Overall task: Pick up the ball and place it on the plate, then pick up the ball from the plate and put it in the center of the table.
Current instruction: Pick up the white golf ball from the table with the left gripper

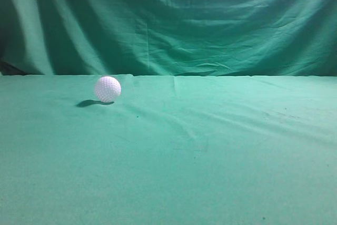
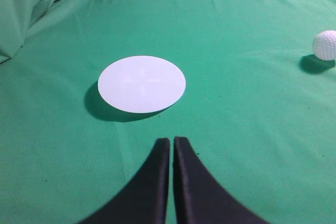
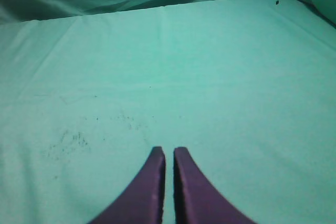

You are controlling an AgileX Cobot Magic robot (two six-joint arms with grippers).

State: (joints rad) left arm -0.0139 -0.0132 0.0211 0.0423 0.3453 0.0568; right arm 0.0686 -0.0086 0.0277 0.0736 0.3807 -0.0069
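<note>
The white dimpled ball [image 1: 108, 88] rests on the teal-green table [image 1: 210, 151], left of the middle in the exterior view. It also shows at the right edge of the left wrist view [image 2: 325, 44]. A flat white round plate [image 2: 142, 84] lies on the cloth ahead of my left gripper [image 2: 171, 141], which is shut and empty, well short of the plate. My right gripper [image 3: 169, 151] is shut and empty over bare cloth. The plate and both grippers are out of the exterior view.
A draped, folded green cloth backdrop [image 1: 174, 19] hangs behind the table's far edge. Folds of it rise at the left of the left wrist view [image 2: 23, 9]. Faint dark specks mark the cloth ahead of the right gripper [image 3: 68, 140].
</note>
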